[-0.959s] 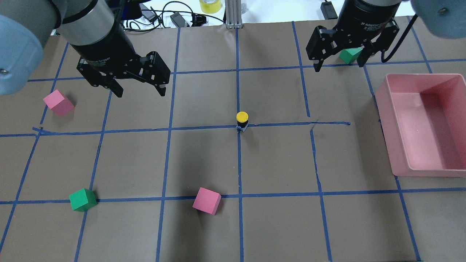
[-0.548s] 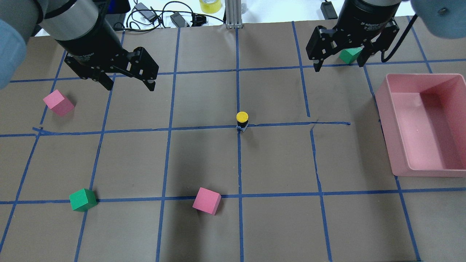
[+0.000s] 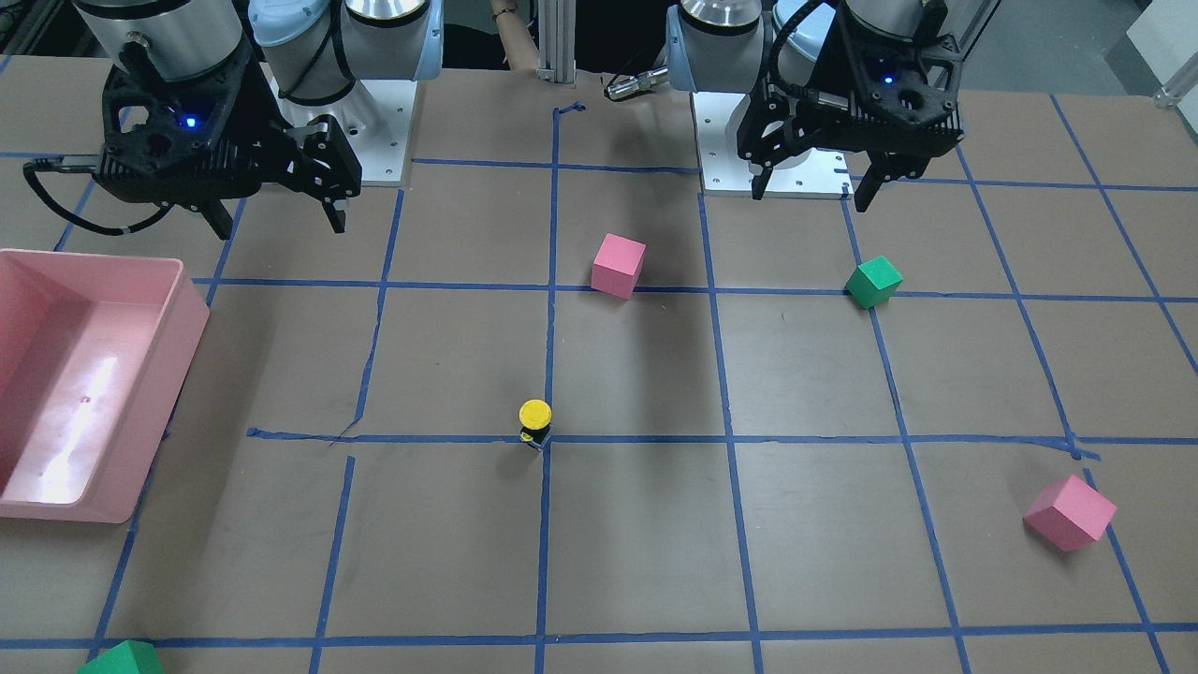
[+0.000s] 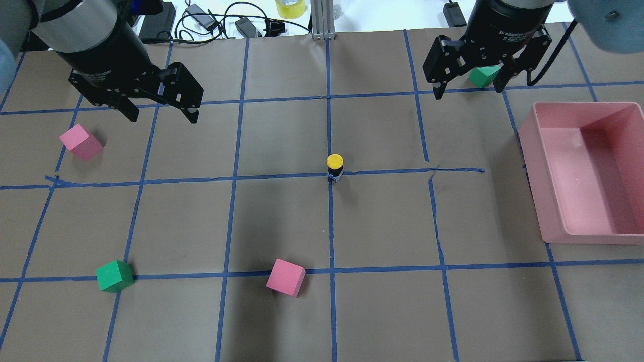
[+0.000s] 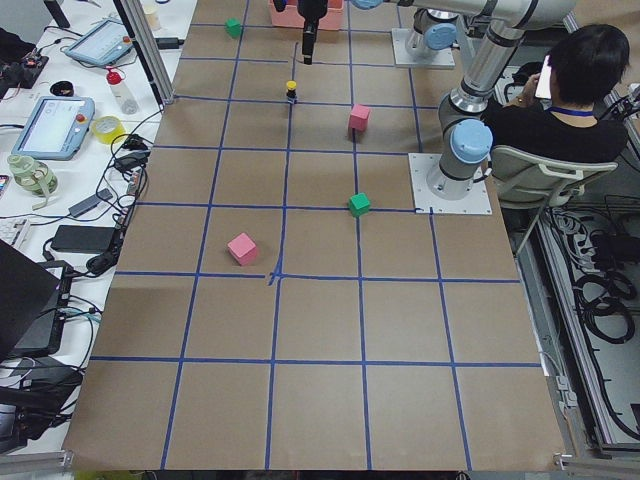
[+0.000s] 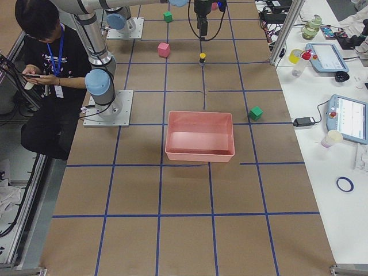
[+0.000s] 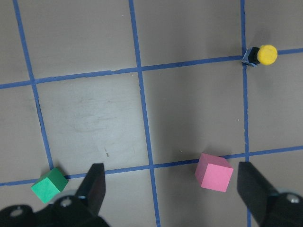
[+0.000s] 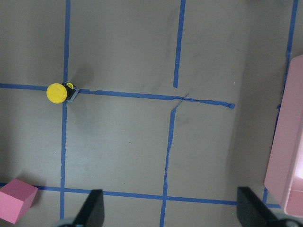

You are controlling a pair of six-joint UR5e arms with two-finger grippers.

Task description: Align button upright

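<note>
Where the button stands: upright, cap up, on a crossing of blue tape.
Table: brown paper, taped in squares.
Left tool: spread, empty, well apart from the button.
Right tool: spread, empty, well apart from the button.
Room: seated person far from the button.
</note>
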